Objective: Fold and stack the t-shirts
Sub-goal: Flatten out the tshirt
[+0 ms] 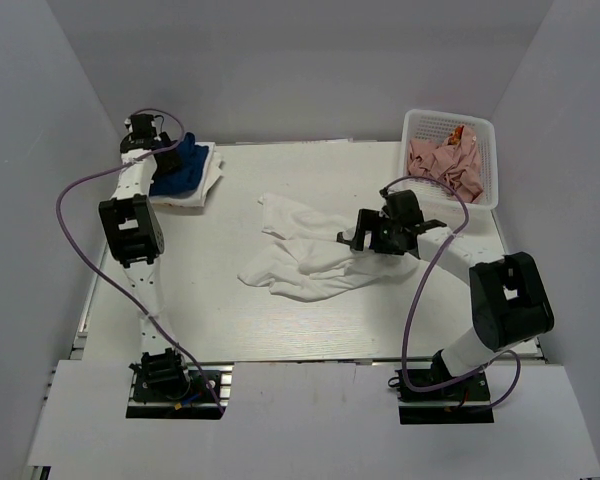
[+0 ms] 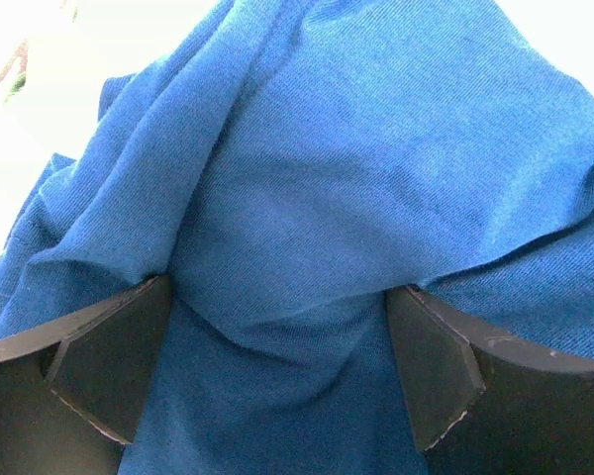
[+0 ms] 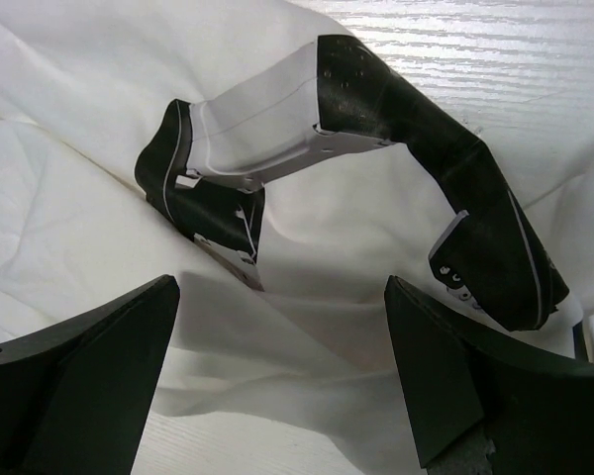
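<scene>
Left arm is reaching to the far left corner of the pale wood-grain table (image 1: 280,320). The left gripper (image 2: 279,297) is pressed down into the rumpled royal blue cloth t-shirt (image 1: 185,165). Its two black fingers (image 2: 109,366) stand wide apart, released, and blue fabric bulges up between them without being pinched. The blue shirt lies bunched on top of a flat folded white t-shirt (image 1: 202,188) in that same corner.

The large printed white cloth t-shirt (image 1: 305,262) lies crumpled and spread out near the table's centre, well apart from the corner pile. The right gripper (image 3: 282,297) hangs just over its right-hand part with its fingers spread wide, and nothing is held between them. In the wrist view a curved black and pale-grey print (image 3: 376,109) arches across the white cloth ahead of the fingers.

A white plastic mesh basket (image 1: 450,118) sits at the far right corner, with wadded pinkish cloth (image 1: 445,165) inside it.
</scene>
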`<action>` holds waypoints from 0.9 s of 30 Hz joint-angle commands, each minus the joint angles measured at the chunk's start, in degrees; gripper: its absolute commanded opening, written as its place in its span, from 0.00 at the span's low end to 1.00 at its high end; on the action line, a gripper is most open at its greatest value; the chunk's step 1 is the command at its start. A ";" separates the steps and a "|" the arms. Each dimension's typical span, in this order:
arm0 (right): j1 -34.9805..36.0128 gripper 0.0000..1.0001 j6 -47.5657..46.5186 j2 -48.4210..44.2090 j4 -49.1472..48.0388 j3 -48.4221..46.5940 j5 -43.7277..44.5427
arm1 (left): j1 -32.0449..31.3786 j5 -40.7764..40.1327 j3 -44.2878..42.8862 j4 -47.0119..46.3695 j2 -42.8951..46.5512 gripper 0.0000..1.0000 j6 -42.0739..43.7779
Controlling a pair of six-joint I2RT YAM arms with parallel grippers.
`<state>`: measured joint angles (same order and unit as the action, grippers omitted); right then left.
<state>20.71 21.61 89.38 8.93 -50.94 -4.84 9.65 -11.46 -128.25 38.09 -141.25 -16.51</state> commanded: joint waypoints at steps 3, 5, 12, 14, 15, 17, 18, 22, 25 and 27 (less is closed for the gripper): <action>0.12 0.90 -1.13 -2.02 0.47 -2.59 0.54 | 2.39 -1.90 -4.97 3.83 -1.84 1.00 2.89; 0.12 0.90 -1.48 -4.04 0.48 -2.06 0.45 | 2.39 -0.59 -7.10 5.85 0.70 1.00 2.36; 0.47 0.90 -1.22 -11.24 0.91 1.18 1.50 | 0.02 18.10 10.15 1.39 22.31 1.00 -0.18; 0.47 0.90 -0.43 -13.52 1.09 2.68 1.85 | -0.50 28.98 20.16 -2.90 27.67 1.00 -1.50; 0.39 0.90 -0.08 -13.97 1.09 3.82 1.94 | -1.73 31.48 23.88 -5.02 32.83 1.00 -2.03; 0.47 0.90 0.28 -15.46 1.53 5.05 1.85 | -3.40 34.30 32.74 -9.93 37.17 1.00 -4.14; 0.65 0.90 0.28 -16.51 1.36 6.10 1.85 | -5.58 34.32 35.23 -10.92 39.02 1.00 -5.10; 1.53 0.90 -0.07 -19.77 -0.48 9.35 1.24 | -13.48 32.74 44.03 -15.23 44.48 1.00 -7.04; 3.28 0.90 0.19 -19.60 -0.40 10.42 1.85 | -21.04 22.96 42.50 -11.58 39.69 1.00 -7.05; 3.72 0.90 0.54 -18.82 0.21 10.16 3.34 | -21.95 20.37 40.55 -6.50 34.60 1.00 -7.04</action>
<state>23.24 21.71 70.61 10.22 -40.97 -3.27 -9.04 15.84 -85.32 25.89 -99.53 -22.79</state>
